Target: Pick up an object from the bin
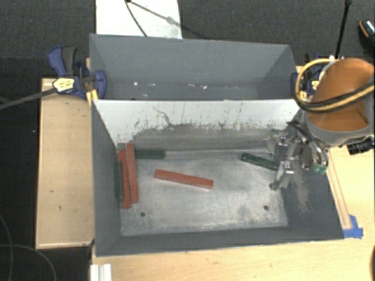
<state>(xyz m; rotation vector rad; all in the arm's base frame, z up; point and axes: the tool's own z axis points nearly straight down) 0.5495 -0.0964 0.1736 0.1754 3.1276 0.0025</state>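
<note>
Looking down from overhead, finds the gripper (281, 177) low at the right end of the bin (193, 69), grip state impossible to tell, just beside a dark green stick (256, 160), likely the pick, with the red stick (183, 179) well apart.

We look down on the grey bin (193, 63) from above, tilted a little toward its far wall, far enough back to take in its whole floor; the arm (340, 95) reaches in at our right.

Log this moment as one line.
gripper: right side of grey metal bin | nearest: dark green flat strip, just left | middle: red flat bar
</note>
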